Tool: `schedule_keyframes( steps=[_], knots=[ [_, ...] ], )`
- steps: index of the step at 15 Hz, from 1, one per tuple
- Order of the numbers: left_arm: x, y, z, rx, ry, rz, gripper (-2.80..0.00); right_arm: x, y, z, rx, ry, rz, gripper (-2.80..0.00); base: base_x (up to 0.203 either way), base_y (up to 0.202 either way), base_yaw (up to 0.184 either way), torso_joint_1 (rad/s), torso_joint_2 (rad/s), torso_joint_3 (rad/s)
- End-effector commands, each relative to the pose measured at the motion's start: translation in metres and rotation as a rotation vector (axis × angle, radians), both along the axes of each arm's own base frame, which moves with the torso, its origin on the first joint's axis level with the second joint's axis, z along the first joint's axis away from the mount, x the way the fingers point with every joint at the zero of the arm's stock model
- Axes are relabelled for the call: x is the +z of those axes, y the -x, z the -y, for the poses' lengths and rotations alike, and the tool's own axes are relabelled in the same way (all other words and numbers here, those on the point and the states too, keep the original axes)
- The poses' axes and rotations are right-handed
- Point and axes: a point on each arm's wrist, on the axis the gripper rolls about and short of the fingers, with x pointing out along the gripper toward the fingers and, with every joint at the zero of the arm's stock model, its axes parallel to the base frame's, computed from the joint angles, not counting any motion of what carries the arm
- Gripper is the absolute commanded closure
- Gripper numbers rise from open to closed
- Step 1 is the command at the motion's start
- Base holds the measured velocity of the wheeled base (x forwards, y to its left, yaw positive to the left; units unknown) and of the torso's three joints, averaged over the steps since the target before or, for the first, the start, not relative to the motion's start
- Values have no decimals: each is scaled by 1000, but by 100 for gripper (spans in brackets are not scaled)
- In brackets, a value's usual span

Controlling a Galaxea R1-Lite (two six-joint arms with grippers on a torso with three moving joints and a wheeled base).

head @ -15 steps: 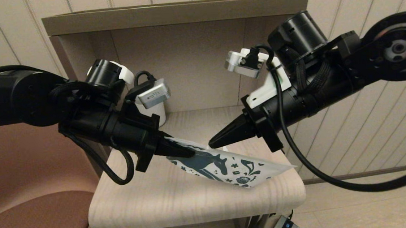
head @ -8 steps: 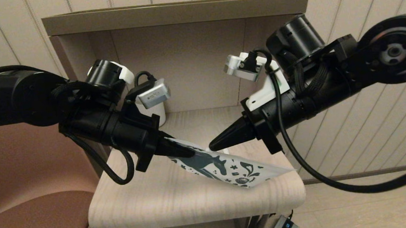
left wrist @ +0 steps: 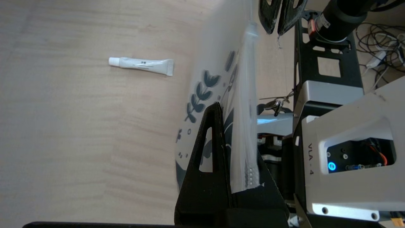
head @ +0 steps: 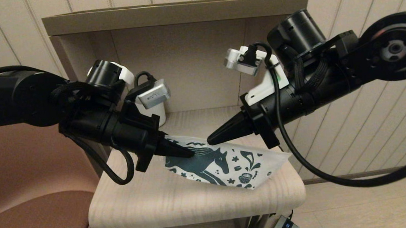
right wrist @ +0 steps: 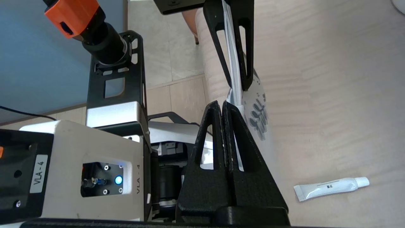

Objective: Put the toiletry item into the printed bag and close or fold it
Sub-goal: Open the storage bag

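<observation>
Jaws of the left gripper [head: 188, 152] are clamped on the left end of the printed bag [head: 225, 162], with the zipper edge pinched between the two black fingers. Jaws of the right gripper [head: 213, 139] are pressed together at the bag's upper edge; the right wrist view shows the fabric edge running to the closed fingertips, so they appear to pinch a thin layer of it.

Judged purpose of this two-point hold: gripping the top edge at separate points keeps the limp pouch off the surface and should allow the mouth to be drawn apart for loading. The bag hangs tilted, its left end raised and its right corner resting near the right edge of the tabletop [head: 159, 200].

The bag is a flat, soft white pouch printed with a dark teal horse, leaves and small flowers. A white zipper runs along its top; in the left wrist view the zipper [left wrist: 250, 126] reads as a narrow translucent band. The fabric sags between the grippers and will not hold a shape unaided.

The toiletry item [right wrist: 330, 188] is a small white squeeze tube with a crimped flat tail and a round cap. It lies on its side on the tabletop, beyond the bag, and is not yet inside.

The tabletop is pale wood-grain laminate with rounded corners. A white mug [head: 154, 112] stands at the far left of the alcove, partly hidden by the left arm.
</observation>
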Motion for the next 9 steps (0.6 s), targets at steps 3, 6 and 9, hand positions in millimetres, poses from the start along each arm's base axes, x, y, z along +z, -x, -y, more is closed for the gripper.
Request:
schedule_keyframes(
  steps=[3,6,9],
  knots=[
    [-1,0,0,-6,0,-5,0,-2,2,1,1,3,-3,-280,0,0,0,0,0,0],
    [-2,0,0,-6,-1,-6,0,0,0,0,-1,-20,25,0,0,0,0,0,0,0],
    [-2,0,1,-8,-1,-5,0,0,0,0,-1,-20,25,0,0,0,0,0,0,0]
  ],
)
